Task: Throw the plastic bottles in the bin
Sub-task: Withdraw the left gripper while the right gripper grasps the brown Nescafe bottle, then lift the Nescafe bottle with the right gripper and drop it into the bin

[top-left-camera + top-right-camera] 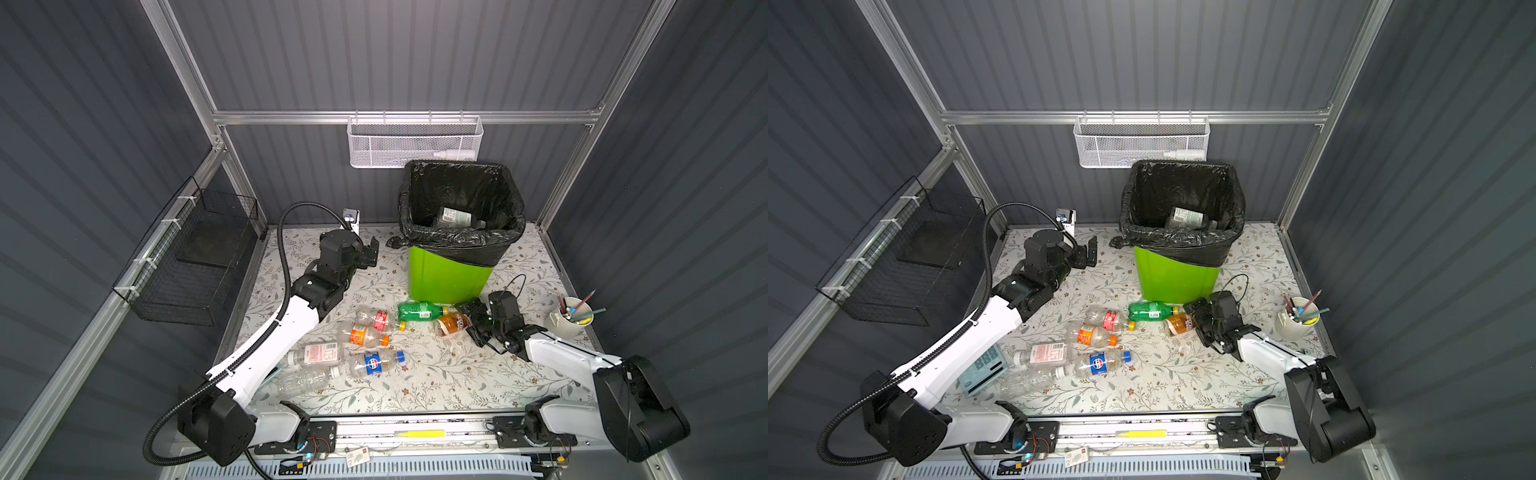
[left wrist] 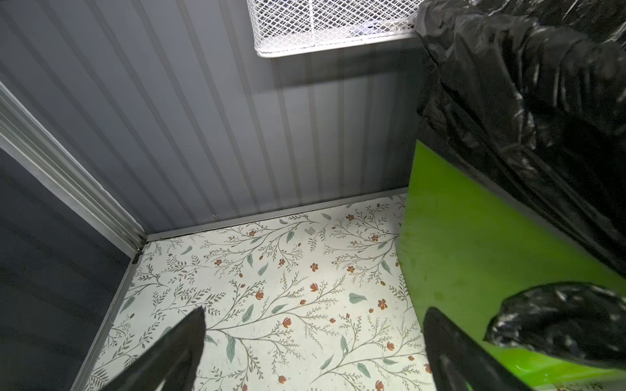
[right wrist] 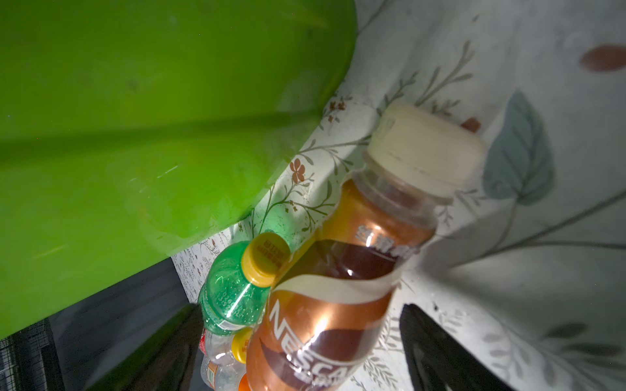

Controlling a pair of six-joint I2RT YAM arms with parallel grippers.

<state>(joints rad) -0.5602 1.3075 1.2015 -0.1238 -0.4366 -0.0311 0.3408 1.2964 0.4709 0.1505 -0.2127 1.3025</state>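
Right gripper [image 1: 472, 323] sat low over the floral-patterned tabletop [image 1: 436, 374], jaws apart. One finger stood on each side of the amber-brown plastic bottle with cream cap and Nescafé label [image 3: 325, 287]. The right wrist view showed the fingers flanking it with gaps on both sides, so no clamp was seen.

The amber bottle lay on its side in front of the tall bright-green plastic bin [image 1: 449, 274]. The green plastic bottle with yellow cap [image 1: 419, 311] lay just beside it, near the foot of the bin.

Left gripper [image 1: 371, 253] hung above the tabletop to the left of the bin, jaws wide apart. In the left wrist view only the floral surface showed between its fingers.

Five clear plastic bottles lay in a loose cluster toward the front left:
- red-label bottle [image 1: 376, 320]
- orange-label bottle with orange cap [image 1: 365, 336]
- red-and-white-label bottle [image 1: 316, 355]
- blue-label bottle with blue cap [image 1: 376, 363]
- unlabelled bottle [image 1: 307, 378]

One dark bottle with a pale label [image 1: 455, 218] lay inside the bin, on the black plastic liner [image 1: 457, 245] folded over its rim.
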